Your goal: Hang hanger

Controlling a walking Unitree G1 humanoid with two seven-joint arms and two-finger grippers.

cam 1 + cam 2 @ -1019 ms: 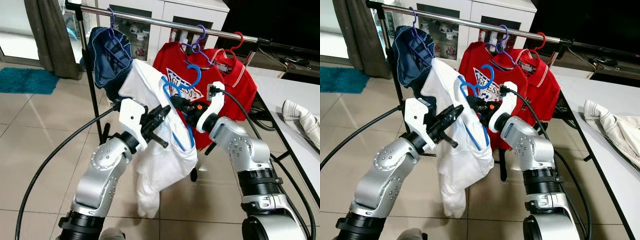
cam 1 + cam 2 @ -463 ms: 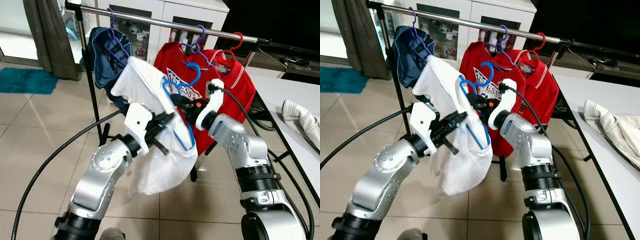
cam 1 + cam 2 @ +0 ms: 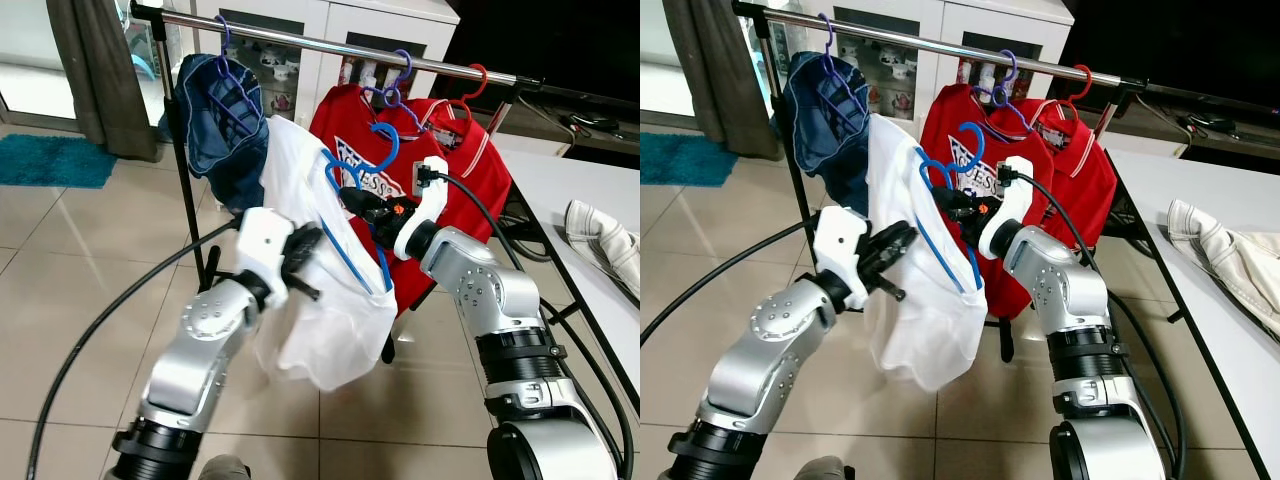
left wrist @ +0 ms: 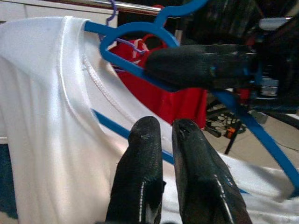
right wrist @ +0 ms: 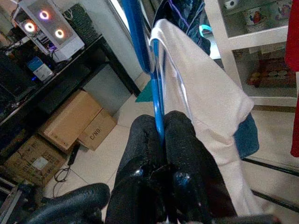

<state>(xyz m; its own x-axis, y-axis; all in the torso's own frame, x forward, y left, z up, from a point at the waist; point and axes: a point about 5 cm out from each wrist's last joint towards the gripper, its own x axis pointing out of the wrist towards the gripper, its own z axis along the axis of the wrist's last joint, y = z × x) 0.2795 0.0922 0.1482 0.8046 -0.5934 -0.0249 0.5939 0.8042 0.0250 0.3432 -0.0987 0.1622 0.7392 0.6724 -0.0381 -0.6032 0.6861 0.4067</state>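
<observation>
Currently the right gripper (image 3: 352, 200) has its jaws clenched on the upper slanted arm of the blue plastic hanger (image 3: 352, 175), near the hook; the right wrist view shows that blue bar pinched between the two black fingers (image 5: 140, 149). The hanger is in the air in front of the rail, hook up, hook tip below the horizontal chrome clothes rail (image 3: 330, 50) and not on it. A white short-sleeved T-shirt (image 3: 325, 290) is draped over the hanger and sags down toward the tiled floor (image 3: 60, 260).

The left gripper (image 3: 302, 245) sits against the front of the white shirt, just beside the hanger's slanted arm. In the left wrist view its fingers (image 4: 142, 168) are nearly together, with a thin gap; cannot tell if any cloth is caught between them.

On the rail:
- dark navy garment (image 3: 215, 120) on a purple hanger, at the robot's left end, touching the white shirt
- red polo shirt with a white chest print (image 3: 350, 130) on a purple hanger, behind the blue hanger
- second red polo shirt (image 3: 480, 160) on a red hanger, to the right

A white desk (image 3: 560, 200) stands to the right with a crumpled cream cloth (image 3: 600, 235) on it. White glass-door cabinet (image 3: 330, 30) behind the rail, teal rug (image 3: 55, 160) on the floor at far left, grey curtain (image 3: 100, 70) above it.
</observation>
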